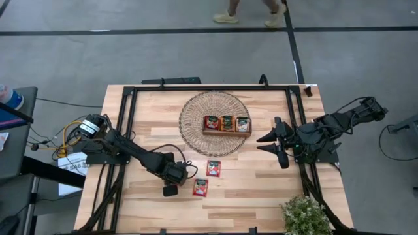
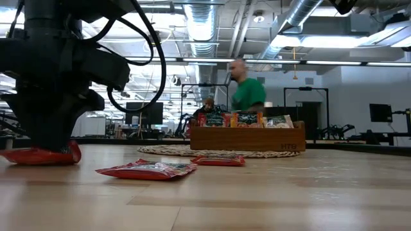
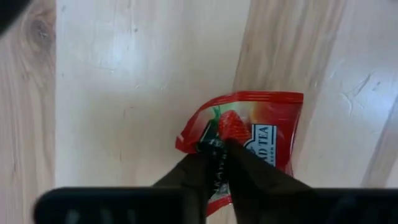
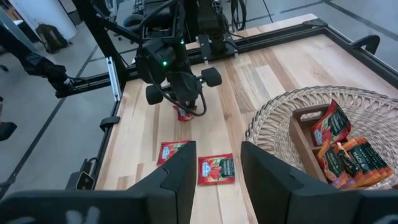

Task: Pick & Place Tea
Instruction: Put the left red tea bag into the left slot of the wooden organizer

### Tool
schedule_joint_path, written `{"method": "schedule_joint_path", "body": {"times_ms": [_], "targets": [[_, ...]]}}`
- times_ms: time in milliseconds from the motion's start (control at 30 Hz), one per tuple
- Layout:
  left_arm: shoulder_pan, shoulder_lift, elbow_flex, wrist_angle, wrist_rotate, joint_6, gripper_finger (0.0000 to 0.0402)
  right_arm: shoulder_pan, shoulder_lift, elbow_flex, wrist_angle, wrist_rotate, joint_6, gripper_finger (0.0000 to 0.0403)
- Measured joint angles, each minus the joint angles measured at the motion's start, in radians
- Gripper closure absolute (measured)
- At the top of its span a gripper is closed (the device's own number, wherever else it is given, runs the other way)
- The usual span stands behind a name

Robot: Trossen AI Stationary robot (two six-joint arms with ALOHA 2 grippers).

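My left gripper (image 3: 216, 148) points down at the table's near left and is shut on a red tea sachet (image 3: 264, 134), which also shows in the low view (image 2: 38, 156). Two more red sachets (image 1: 213, 168) (image 1: 200, 187) lie flat on the wood to its right. A brown wooden tray (image 1: 226, 124) with upright sachets stands on a round woven mat (image 1: 196, 108). My right gripper (image 4: 217, 152) hovers open above the table's right side, holding nothing. My left gripper pinches the red sachet's printed face (image 3: 233, 127) between its two fingertips, toward one side edge. The fingers come from above, pointing down. The foil is puckered up at the fingertips, and the sachet rests on the table (image 2: 64, 155) with its edge curled up.
A small green plant (image 1: 304, 215) stands at the table's near right corner. A black frame rail (image 1: 209, 87) runs around the tabletop. A person in a green shirt (image 2: 247, 90) is in the room beyond the table. Bare wood lies at the near middle.
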Motion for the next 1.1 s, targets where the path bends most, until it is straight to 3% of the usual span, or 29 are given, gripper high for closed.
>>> {"method": "schedule_joint_path", "body": {"times_ms": [167, 333, 467, 667, 867, 1100], "targets": [[0.000, -0.025, -0.002, -0.021, -0.025, -0.038, 0.0397, 0.000, 0.000, 0.000, 0.000, 0.000, -0.001, 0.0285], [0.000, -0.044, 0.075, -0.201, -0.121, -0.036, 0.0398, 0.000, 0.000, 0.000, 0.000, 0.000, -0.001, 0.0285], [0.000, -0.045, 0.193, -0.344, -0.256, 0.019, 0.0398, 0.000, 0.003, 0.000, 0.002, 0.000, -0.001, 0.0285], [0.034, -0.046, 0.377, -0.421, -0.531, 0.191, 0.0398, 0.000, 0.022, 0.000, 0.009, 0.000, -0.001, 0.0285], [0.133, -0.046, 0.460, -0.302, -0.813, 0.521, 0.0399, 0.000, 0.050, 0.000, 0.034, 0.000, -0.009, 0.0285], [0.281, 0.000, 0.460, 0.021, -0.891, 0.881, 0.0399, 0.000, 0.086, 0.000, 0.036, 0.000, -0.010, 0.0285]]}}
